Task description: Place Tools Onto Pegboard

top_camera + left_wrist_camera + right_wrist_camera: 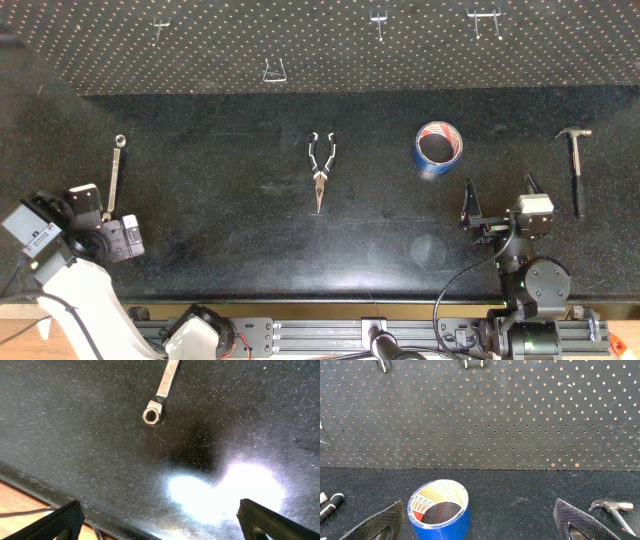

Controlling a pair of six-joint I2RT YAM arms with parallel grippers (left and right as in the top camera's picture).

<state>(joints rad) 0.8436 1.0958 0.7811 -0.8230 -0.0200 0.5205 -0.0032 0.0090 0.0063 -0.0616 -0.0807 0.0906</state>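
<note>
Left gripper [157, 512], fingers spread wide, hangs low near the front edge of the table [75, 435]. A wrench [163, 390] lies just ahead, its handle cut off. Right gripper [477, 510], also spread, faces a tape roll [440, 532]. Beside it lies a cropped hammer [612, 506], with the pegboard [480, 420] behind.

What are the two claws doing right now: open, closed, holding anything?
Left gripper: open, holding nothing; the wrench lies untouched on the table.
Right gripper: open, holding nothing; the tape roll stands free.
</note>
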